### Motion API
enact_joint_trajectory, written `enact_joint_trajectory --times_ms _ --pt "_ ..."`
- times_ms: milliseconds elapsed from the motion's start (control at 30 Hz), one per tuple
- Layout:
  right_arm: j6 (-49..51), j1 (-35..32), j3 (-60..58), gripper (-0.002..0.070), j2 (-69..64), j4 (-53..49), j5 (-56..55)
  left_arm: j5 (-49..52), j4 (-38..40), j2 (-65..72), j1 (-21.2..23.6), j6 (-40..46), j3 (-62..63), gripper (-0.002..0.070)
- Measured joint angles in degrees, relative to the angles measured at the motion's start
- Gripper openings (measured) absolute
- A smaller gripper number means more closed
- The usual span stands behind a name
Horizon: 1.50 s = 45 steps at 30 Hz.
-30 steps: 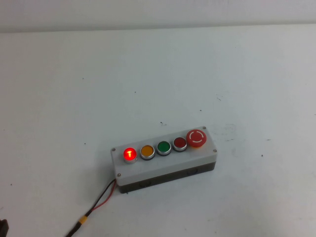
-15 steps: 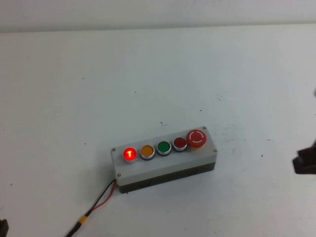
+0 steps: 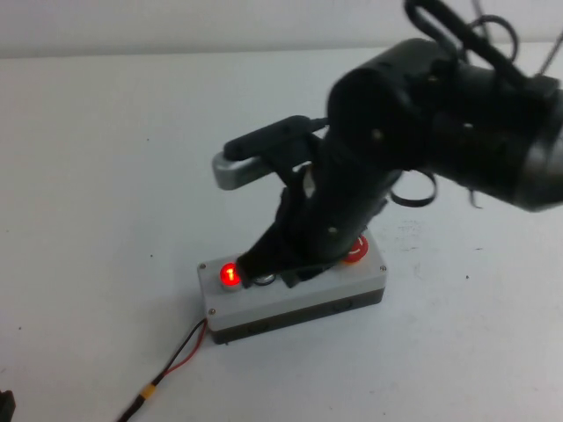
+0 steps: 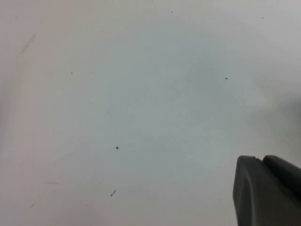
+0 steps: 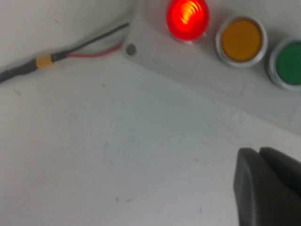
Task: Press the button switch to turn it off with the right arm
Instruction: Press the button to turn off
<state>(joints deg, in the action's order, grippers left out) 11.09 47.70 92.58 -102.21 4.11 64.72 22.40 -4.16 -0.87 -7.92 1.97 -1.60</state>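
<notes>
High view: right arm [image 3: 413, 114] reaching from 1 o'clock over grey box [image 3: 299, 299], right gripper [image 3: 264, 268] just beside glowing switch [image 3: 230, 274]; jaw state cannot tell
Left wrist: left gripper [image 4: 268, 190] above bare table [image 4: 117, 94], state cannot tell
Right wrist: switch lit beside orange button [image 5: 241, 40]

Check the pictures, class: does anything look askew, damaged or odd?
Nothing looks damaged. The grey box lies slightly skewed on the table; the button switch glows, the right gripper beside it. The left gripper hovers over bare table.
</notes>
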Motion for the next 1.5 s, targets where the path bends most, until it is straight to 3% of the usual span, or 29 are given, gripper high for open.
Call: enact_joint_trajectory --times_ms 233,433,1500 --pt "-1.9 1.3 16.3 -0.0015 -12.8 1.3 2.8 0.0 0.0 0.0 0.0 0.0 0.0 -0.0002" --pt "-2.6 1.3 22.1 -0.0015 -18.9 1.9 4.2 0.0 0.0 0.0 0.0 0.0 0.0 -0.0002" --pt "-4.2 1.4 25.7 -0.0015 -21.2 2.5 5.0 0.0 0.0 0.0 0.0 0.0 0.0 -0.0002"
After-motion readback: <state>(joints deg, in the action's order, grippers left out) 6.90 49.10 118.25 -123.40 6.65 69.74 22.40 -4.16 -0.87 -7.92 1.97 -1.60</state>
